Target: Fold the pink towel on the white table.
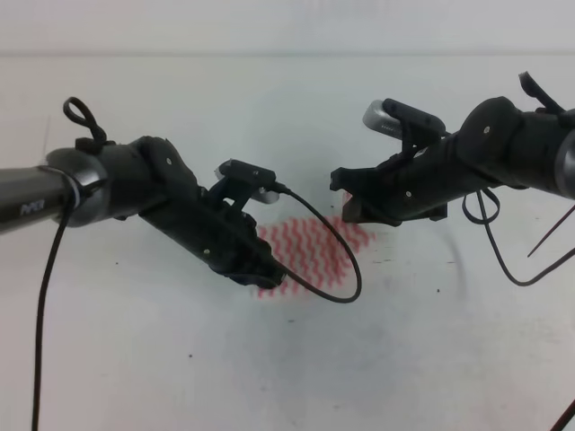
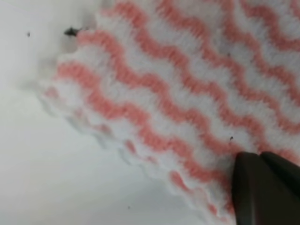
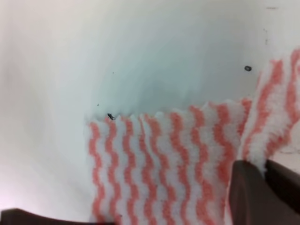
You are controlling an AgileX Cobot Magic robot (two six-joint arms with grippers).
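Note:
The pink towel (image 1: 310, 244), white with pink-red wavy stripes, lies on the white table (image 1: 287, 359) between my two arms. My left gripper (image 1: 268, 274) is at its near left corner. In the left wrist view its dark fingers (image 2: 253, 192) are together on the towel's (image 2: 178, 93) edge. My right gripper (image 1: 349, 208) is at the far right corner. The right wrist view shows that gripper (image 3: 267, 187) shut on a raised flap of the towel (image 3: 276, 112), while the rest of the cloth lies flat.
Black cables (image 1: 346, 260) loop from the left wrist over the towel and hang from the right arm (image 1: 490, 242). Small dark specks (image 3: 110, 116) mark the table beside the towel's corner. The left gripper's dark tip (image 3: 33, 216) shows at the bottom left of the right wrist view.

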